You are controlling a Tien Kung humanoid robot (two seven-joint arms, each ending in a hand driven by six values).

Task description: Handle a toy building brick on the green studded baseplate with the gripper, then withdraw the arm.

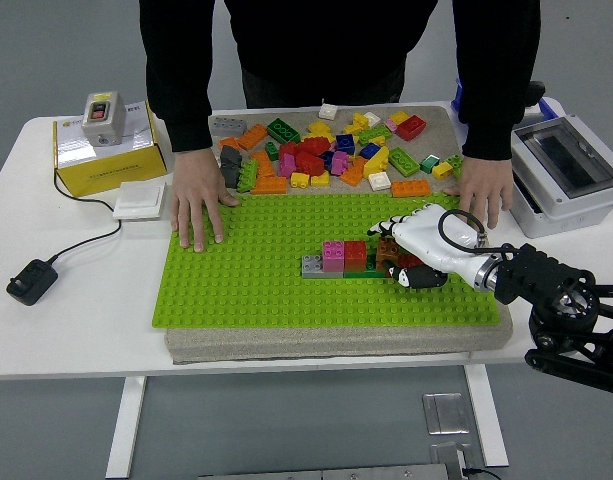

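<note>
The green studded baseplate (256, 280) lies on a grey pad in the middle of the table. On it stands a short row of bricks: grey (312, 265), pink (333, 254) and red (355, 255). At the row's right end sits a brown-red brick (389, 253). My right hand (404, 262), white with black fingers, comes in from the right and is curled around that brick, hiding part of it. My left arm does not show.
A person stands at the far side with one hand (198, 205) flat on the baseplate's left corner and the other (483, 190) on its right corner. Several loose bricks (326, 150) lie behind the plate. A yellow box (106, 150) and a black plug (31, 281) are left, a grey case (571, 170) right.
</note>
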